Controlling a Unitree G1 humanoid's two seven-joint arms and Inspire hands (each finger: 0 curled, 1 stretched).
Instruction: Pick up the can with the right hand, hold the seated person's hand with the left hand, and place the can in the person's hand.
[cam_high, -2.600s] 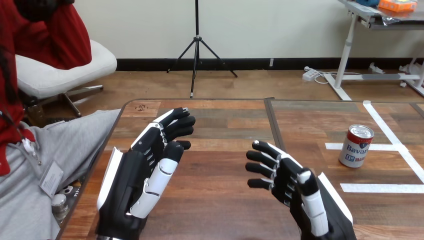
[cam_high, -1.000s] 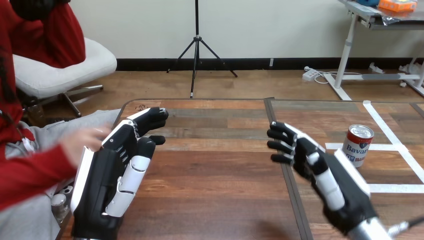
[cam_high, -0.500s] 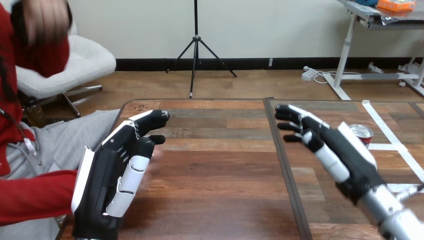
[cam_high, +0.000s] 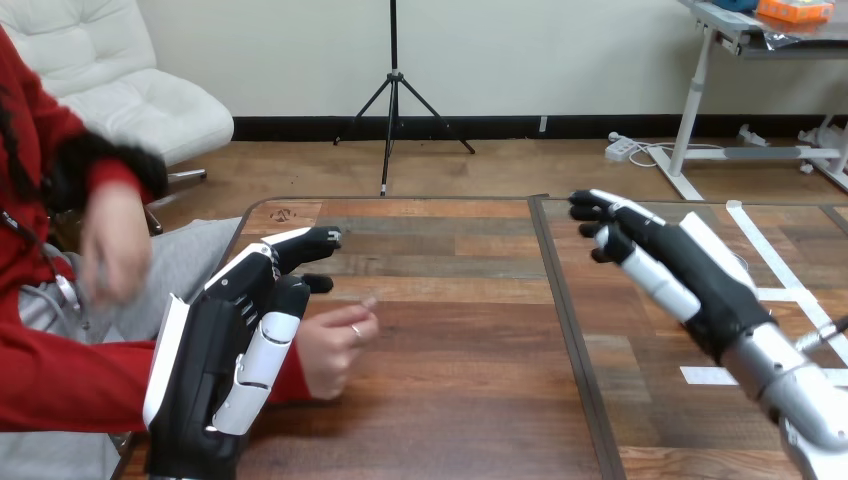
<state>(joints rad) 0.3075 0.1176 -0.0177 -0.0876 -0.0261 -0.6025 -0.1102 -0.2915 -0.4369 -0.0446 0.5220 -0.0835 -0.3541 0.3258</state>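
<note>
While looking down from the head, find the right hand (cam_high: 690, 275) up over the right half of the tabletop (cam_high: 450, 400), toward the far edge, with fingers (cam_high: 600, 215) stretched out loosely and closed on nothing. Cannot make out the can; judge it hidden behind that hand and its silver forearm (cam_high: 800, 395), somewhere by the white tape lines (cam_high: 705, 375) near the right edge. Cannot vouch for any contact between palm and can. So count the pick-up as not yet done: poised for a grasp at best, with no grip to be seen

Near the left edge, find the left hand (cam_high: 215, 360) standing on its side, fingers bent forward and aimed inward over the table, gripping nothing. See the person's hand on the tabletop (cam_high: 330, 350) just beside it on the inner side, loosely curled, with the red-sleeved wrist passing behind the robot's palm. Cannot vouch for contact there either; see no finger or thumb wrapped round it, so count the holding as not done. Note the person's raised hand at the view's left (cam_high: 110, 250), beyond the left edge, blurred, with nothing discernible in it

Left to do, by this reckoning, nearly everything: close the right hand on the can and lift; curl the left hand round the offered hand; carry the can across the seam (cam_high: 560, 300) between the two boards and set it in the opened palm
</note>
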